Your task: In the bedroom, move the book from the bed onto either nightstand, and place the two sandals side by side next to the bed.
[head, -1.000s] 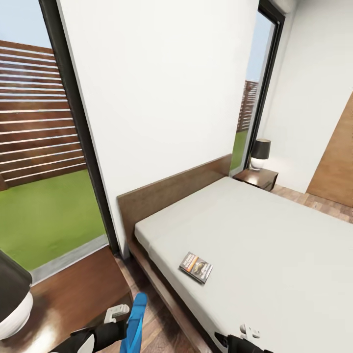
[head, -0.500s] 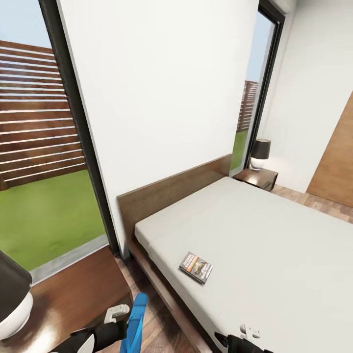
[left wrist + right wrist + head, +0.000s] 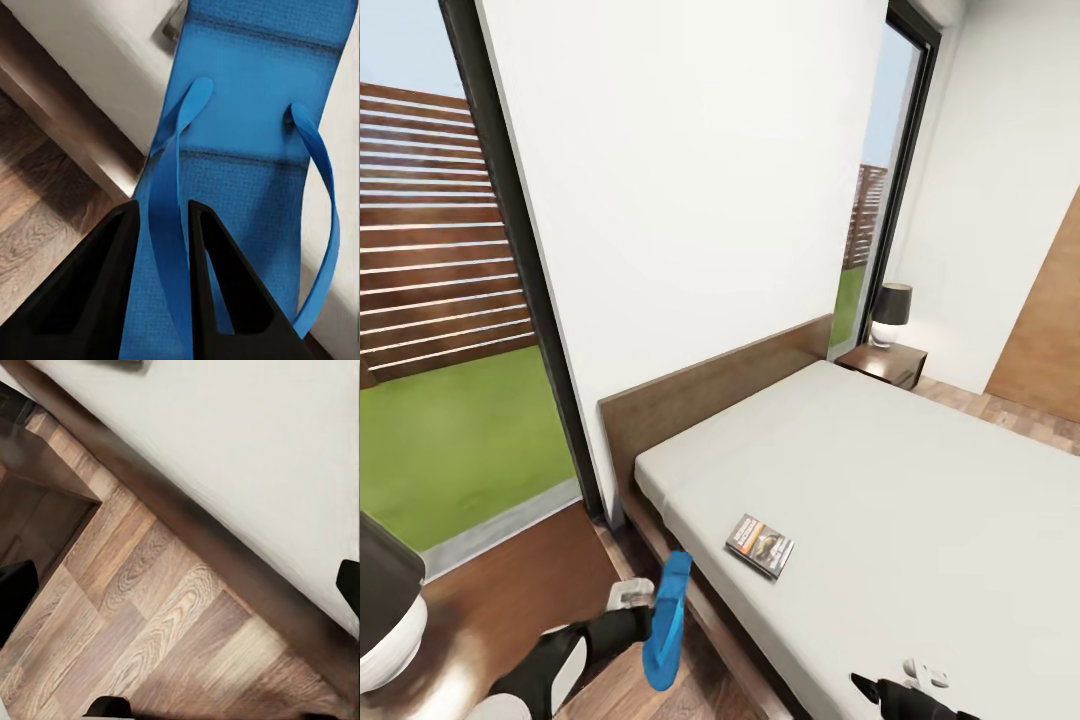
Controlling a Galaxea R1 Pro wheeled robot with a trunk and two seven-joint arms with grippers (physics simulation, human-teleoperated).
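Observation:
A bright blue sandal (image 3: 667,620) hangs over the floor gap between the near nightstand (image 3: 520,580) and the bed (image 3: 880,500). My left gripper (image 3: 640,603) is shut on it. In the left wrist view the black fingers (image 3: 97,300) pinch one strap of the sandal (image 3: 255,150) in my left gripper (image 3: 161,247). The book (image 3: 759,545) lies flat on the mattress near the bed's side edge, right of the sandal. My right gripper (image 3: 920,675) stands open low over the mattress edge. In its wrist view the right gripper (image 3: 184,585) has nothing between its fingers.
A lamp (image 3: 385,610) stands on the near nightstand. A second nightstand (image 3: 882,362) with a dark-shaded lamp (image 3: 890,312) is at the bed's far side. A tall glass window (image 3: 450,300) is at the left. Wood-plank floor (image 3: 150,622) runs beside the dark bed frame (image 3: 225,547).
My left arm has lifted and swung right toward the bed, carrying the sandal. The right gripper has shifted a little to the right. The book has not moved.

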